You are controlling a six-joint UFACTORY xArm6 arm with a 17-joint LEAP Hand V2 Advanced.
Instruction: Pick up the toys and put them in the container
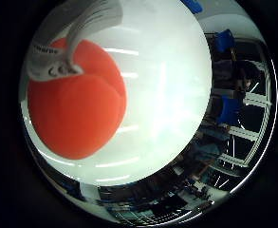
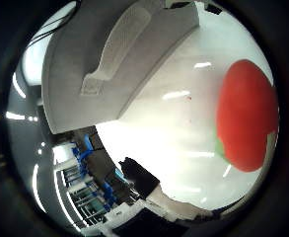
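While the red toy (image 1: 77,109) lies on the white table (image 1: 167,95) close under my palm, I judge the pickup step in hand (container visible). My hand (image 1: 72,42) hovers over it; whether the fingers are closed, I cannot tell. Next: a firm enclosing grasp.

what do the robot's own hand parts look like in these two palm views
No parts of the hand can be made out. In the thumb-side view there is the grey fabric container with its woven strap handle. The white piece on the red toy is its printed tag.
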